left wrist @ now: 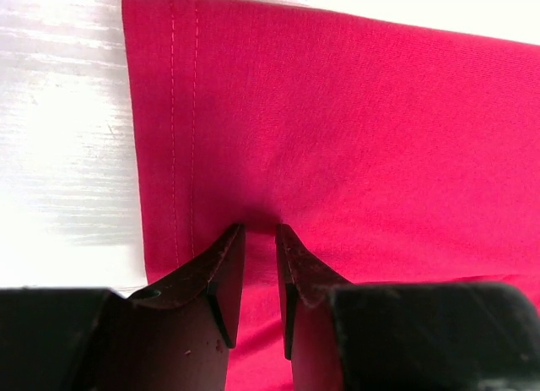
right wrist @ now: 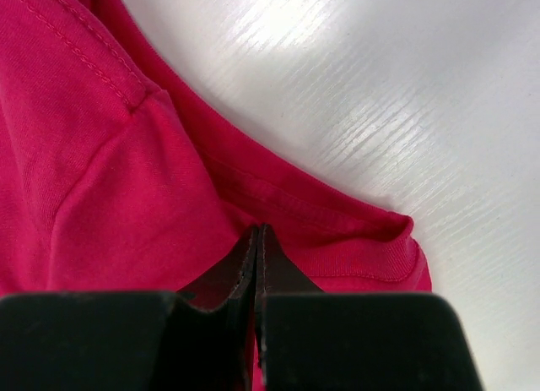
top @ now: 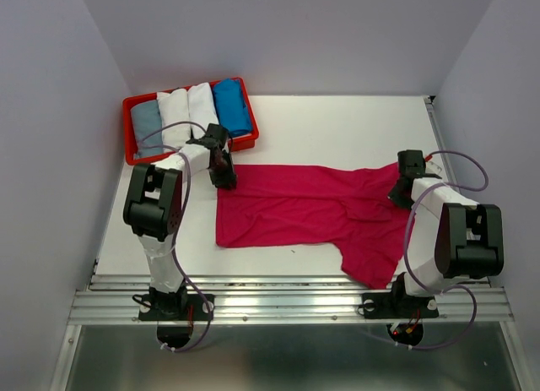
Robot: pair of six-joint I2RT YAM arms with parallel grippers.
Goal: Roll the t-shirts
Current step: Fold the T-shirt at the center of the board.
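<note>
A magenta-pink t-shirt (top: 295, 205) lies spread flat across the white table, with one sleeve hanging toward the near edge. My left gripper (top: 226, 181) rests on the shirt's far left corner. In the left wrist view the gripper (left wrist: 260, 229) has its jaws a narrow gap apart, tips on the cloth beside the stitched hem (left wrist: 181, 112). My right gripper (top: 399, 197) is at the shirt's right end. In the right wrist view the gripper (right wrist: 258, 229) has its jaws closed tight, pinching the cloth just inside the ribbed collar (right wrist: 371, 256).
A red tray (top: 128, 129) at the back left holds rolled shirts: grey-blue (top: 146, 118), two white (top: 175, 112) and bright blue (top: 230, 106). It stands just behind my left gripper. Grey walls close in both sides, and a metal rail (top: 295, 294) runs along the near edge.
</note>
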